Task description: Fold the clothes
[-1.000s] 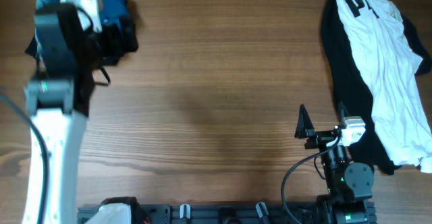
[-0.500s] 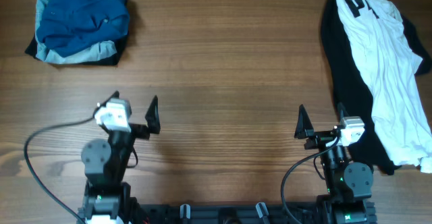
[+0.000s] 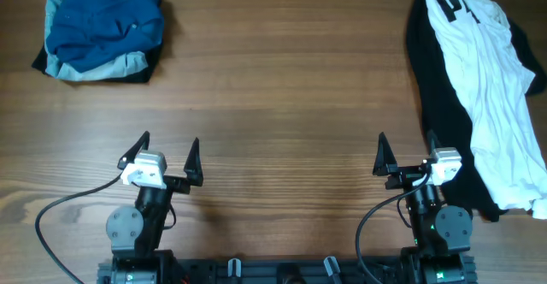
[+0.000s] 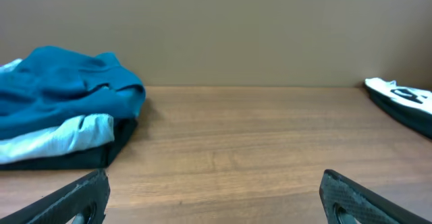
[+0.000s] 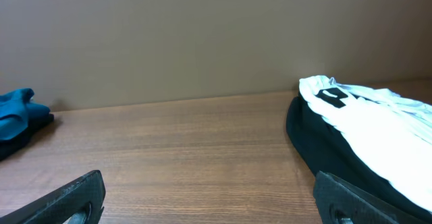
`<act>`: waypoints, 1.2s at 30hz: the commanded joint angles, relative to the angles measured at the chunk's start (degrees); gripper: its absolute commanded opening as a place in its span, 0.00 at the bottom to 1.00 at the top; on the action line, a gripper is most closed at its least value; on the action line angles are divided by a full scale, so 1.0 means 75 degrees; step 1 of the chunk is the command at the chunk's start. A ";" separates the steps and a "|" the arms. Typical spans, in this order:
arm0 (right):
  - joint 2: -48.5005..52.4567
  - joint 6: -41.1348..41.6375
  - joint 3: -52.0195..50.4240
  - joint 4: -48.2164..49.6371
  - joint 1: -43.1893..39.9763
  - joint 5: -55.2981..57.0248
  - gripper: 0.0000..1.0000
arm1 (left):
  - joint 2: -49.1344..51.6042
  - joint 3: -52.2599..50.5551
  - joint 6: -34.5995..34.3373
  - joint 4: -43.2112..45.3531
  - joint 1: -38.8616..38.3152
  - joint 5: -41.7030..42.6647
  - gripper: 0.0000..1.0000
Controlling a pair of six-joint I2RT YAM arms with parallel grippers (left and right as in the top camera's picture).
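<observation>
Both hands sat low in the overhead frame, near its bottom edge the left well apart from the clothes, the right overlapping the black garment's edge. The left hand (image 3: 169, 145) was at lower left, its fingers (image 3: 194, 151) spread wide with nothing between them; the right hand (image 3: 406, 145) was at lower right, likewise spread and empty.

The clothes lay in two heaps at the top corners of the desk (image 3: 282, 79). At upper left was a crumpled pile: a blue shirt (image 3: 107, 14) on top; pale denim (image 3: 73, 70) showing under its lower edge; a black piece (image 3: 141, 70) at the bottom, peeping out at the pile's lower right. At upper right a white shirt (image 3: 483, 70), with black print (image 3: 449, 6) near its top, lay stretched down the right side of the frame; it rested on a black garment (image 3: 432, 104) that showed along its left side and near its lower end.

In the left wrist view the two fingers stood at the bottom corners with bare desk between them; the pile sat at middle left, blue over pale over black; the end of the white shirt showed at the right edge. In the right wrist view the fingers again stood at the bottom corners over bare wood; the white shirt on its black garment filled the right side; a bit of the blue shirt lay at the left edge.
</observation>
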 commanded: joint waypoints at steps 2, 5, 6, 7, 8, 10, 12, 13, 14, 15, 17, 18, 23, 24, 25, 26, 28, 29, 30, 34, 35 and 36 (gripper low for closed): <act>-0.0067 0.0017 -0.0026 0.0044 0.0023 -0.0035 1.00 | -0.0568 -0.0044 0.0087 -0.0513 0.0128 -0.0064 1.00; -0.0067 0.0015 -0.0026 0.0044 0.0023 -0.0038 1.00 | -0.0568 -0.0044 0.0090 -0.0691 0.0131 -0.0154 1.00; -0.0067 0.0020 -0.0026 0.0044 0.0023 -0.0038 1.00 | -0.0568 -0.0044 0.0090 -0.0702 0.0131 -0.0175 1.00; -0.0067 0.0020 -0.0026 0.0044 0.0023 -0.0035 1.00 | -0.0568 -0.0044 0.0087 -0.0702 0.0131 -0.0201 1.00; -0.0067 0.0017 -0.0026 0.0044 0.0023 -0.0038 1.00 | -0.0568 -0.0044 0.0087 -0.0699 0.0131 -0.0198 1.00; -0.0067 0.0020 -0.0026 0.0044 0.0023 -0.0035 1.00 | -0.0568 -0.0044 0.0087 -0.0682 0.0128 -0.0198 1.00; -0.0067 0.0020 -0.0026 0.0044 0.0023 -0.0038 1.00 | -0.0557 -0.0044 0.0087 -0.0682 0.0128 -0.0198 1.00; -0.0067 0.0017 -0.0026 0.0044 0.0023 -0.0038 1.00 | -0.0554 -0.0044 0.0087 -0.0682 0.0128 -0.0198 1.00; -0.0067 0.0020 -0.0026 0.0044 0.0023 -0.0035 1.00 | -0.0554 -0.0044 0.0087 -0.0682 0.0128 -0.0195 1.00; -0.0067 0.0017 -0.0026 0.0044 0.0023 -0.0038 1.00 | -0.0554 -0.0044 0.0087 -0.0682 0.0128 -0.0198 1.00; -0.0067 0.0017 -0.0026 0.0044 0.0023 -0.0038 1.00 | -0.0554 -0.0044 0.0087 -0.0682 0.0128 -0.0198 1.00; -0.0067 0.0017 -0.0026 0.0044 0.0023 -0.0035 1.00 | -0.0554 -0.0044 0.0087 -0.0682 0.0128 -0.0198 1.00; -0.0067 0.0017 -0.0026 0.0044 0.0023 -0.0035 1.00 | -0.0554 -0.0044 0.0087 -0.0682 0.0128 -0.0198 1.00; -0.0067 0.0020 -0.0026 0.0044 0.0023 -0.0035 1.00 | -0.0554 -0.0044 0.0087 -0.0682 0.0128 -0.0198 1.00; -0.0067 0.0017 -0.0026 0.0044 0.0023 -0.0035 1.00 | -0.0554 -0.0044 0.0087 -0.0682 0.0128 -0.0195 1.00; -0.0067 0.0017 -0.0026 0.0044 0.0023 -0.0035 1.00 | -0.0554 -0.0044 0.0087 -0.0682 0.0128 -0.0198 1.00; -0.0067 0.0020 -0.0026 0.0044 0.0023 -0.0035 1.00 | -0.0554 -0.0044 0.0087 -0.0682 0.0128 -0.0195 1.00; -0.0067 0.0020 -0.0026 0.0044 0.0023 -0.0035 1.00 | -0.0554 -0.0044 0.0087 -0.0682 0.0128 -0.0198 1.00; -0.0070 0.0017 -0.0026 0.0044 0.0023 -0.0038 1.00 | -0.0554 -0.0044 0.0087 -0.0682 0.0128 -0.0195 1.00; -0.0067 0.0020 -0.0026 0.0044 0.0023 -0.0035 1.00 | -0.0554 -0.0044 0.0087 -0.0682 0.0128 -0.0198 1.00; -0.0067 0.0020 -0.0026 0.0044 0.0023 -0.0038 1.00 | -0.0554 -0.0044 0.0087 -0.0682 0.0128 -0.0198 1.00; -0.0067 0.0017 -0.0026 0.0044 0.0023 -0.0038 1.00 | -0.0554 -0.0044 0.0087 -0.0682 0.0128 -0.0198 1.00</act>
